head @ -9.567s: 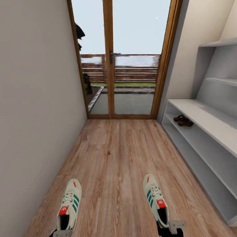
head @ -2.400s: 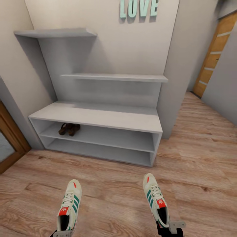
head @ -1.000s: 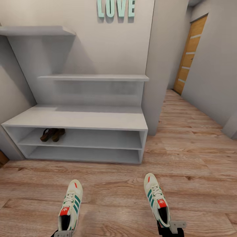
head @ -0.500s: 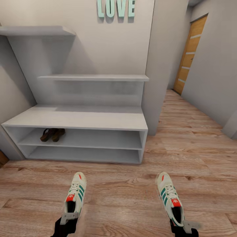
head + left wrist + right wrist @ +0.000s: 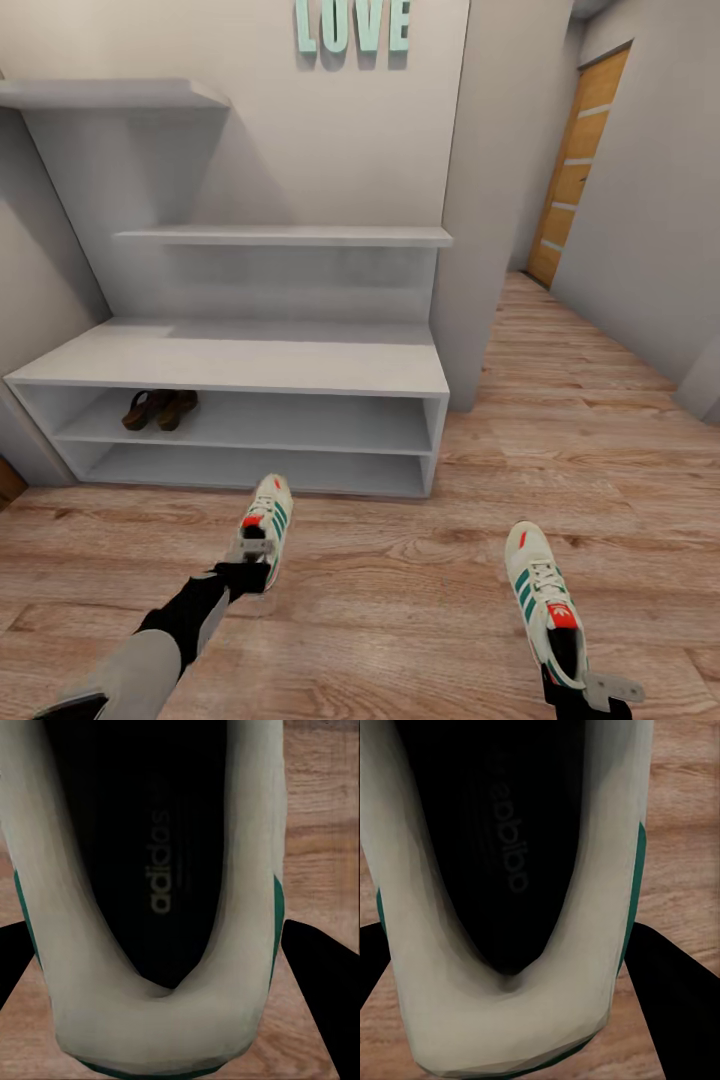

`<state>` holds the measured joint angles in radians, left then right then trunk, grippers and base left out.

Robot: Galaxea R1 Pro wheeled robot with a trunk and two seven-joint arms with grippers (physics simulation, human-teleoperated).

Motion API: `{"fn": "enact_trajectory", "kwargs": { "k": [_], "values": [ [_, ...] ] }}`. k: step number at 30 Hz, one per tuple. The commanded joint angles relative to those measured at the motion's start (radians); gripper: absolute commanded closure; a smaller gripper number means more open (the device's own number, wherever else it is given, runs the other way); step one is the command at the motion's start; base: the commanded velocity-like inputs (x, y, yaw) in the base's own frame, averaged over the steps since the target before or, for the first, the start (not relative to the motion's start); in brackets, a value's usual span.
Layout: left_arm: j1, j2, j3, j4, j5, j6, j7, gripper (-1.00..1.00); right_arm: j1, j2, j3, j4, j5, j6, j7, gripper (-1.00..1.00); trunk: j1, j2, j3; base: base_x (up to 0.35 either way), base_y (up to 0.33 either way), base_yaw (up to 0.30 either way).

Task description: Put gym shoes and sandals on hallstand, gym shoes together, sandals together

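In the head view my left gripper (image 5: 252, 552) is shut on the heel of one cream gym shoe (image 5: 266, 520), held toe-first above the corridor floor (image 5: 400, 610) just in front of the hallstand (image 5: 240, 358). My right gripper (image 5: 588, 686) is shut on the heel of the other gym shoe (image 5: 542, 590), low at the right, farther from the rack. The two brown sandals (image 5: 158, 409) sit side by side at the left of the hallstand's middle shelf. Each wrist view looks into a shoe's dark opening (image 5: 161, 870) (image 5: 506, 855), with black fingers (image 5: 324, 1009) (image 5: 675, 997) against its heel.
White floating shelves (image 5: 285, 236) and teal LOVE letters (image 5: 352, 24) hang above the rack. A wall pillar (image 5: 490, 210) stands at the rack's right end. The corridor runs back right to a wooden door (image 5: 575, 160).
My left arm has stretched forward, carrying its shoe close to the rack's front. My right arm has shifted to the right with its shoe. The camera has held still over the last second.
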<state>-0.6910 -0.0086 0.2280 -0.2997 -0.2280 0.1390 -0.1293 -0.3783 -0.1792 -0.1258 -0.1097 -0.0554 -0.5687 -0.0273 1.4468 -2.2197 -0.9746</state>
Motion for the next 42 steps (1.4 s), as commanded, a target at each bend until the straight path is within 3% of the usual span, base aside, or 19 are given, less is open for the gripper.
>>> {"fn": "enact_trajectory", "kwargs": {
  "k": [1,4,9,16,26,42],
  "values": [
    [-0.037,-0.022,0.002,-0.002,-0.024,0.053,-0.007,1.0,-0.001,0.0,0.0,0.001,-0.006,-0.003,0.002,1.0,0.0,0.0,-0.001,0.0,0.0,0.0],
    [-0.112,-0.051,-0.001,-0.007,-0.048,0.168,-0.006,1.0,-0.001,0.002,0.0,0.001,-0.007,-0.004,0.003,1.0,0.0,0.0,-0.001,0.0,0.0,0.0],
    [-0.174,-0.063,-0.002,-0.013,-0.052,0.186,-0.008,1.0,-0.001,0.004,0.0,0.0,-0.007,-0.004,0.002,1.0,0.0,0.0,-0.001,0.0,0.0,0.0],
    [-0.175,-0.063,-0.008,-0.038,-0.053,0.186,-0.009,1.0,-0.001,0.003,0.0,-0.001,-0.007,-0.003,0.001,1.0,0.0,0.0,-0.001,0.0,0.0,0.0],
    [-0.173,-0.061,-0.055,-0.083,-0.053,0.189,-0.01,1.0,-0.001,0.003,0.0,-0.001,-0.007,-0.006,0.001,1.0,0.0,0.0,-0.004,0.0,0.0,0.0],
    [-0.173,-0.059,-0.059,-0.087,-0.053,0.188,-0.01,1.0,-0.001,0.003,0.0,-0.001,-0.007,-0.006,0.001,1.0,0.061,-0.112,-0.079,0.0,0.0,0.0]
  ]
}}
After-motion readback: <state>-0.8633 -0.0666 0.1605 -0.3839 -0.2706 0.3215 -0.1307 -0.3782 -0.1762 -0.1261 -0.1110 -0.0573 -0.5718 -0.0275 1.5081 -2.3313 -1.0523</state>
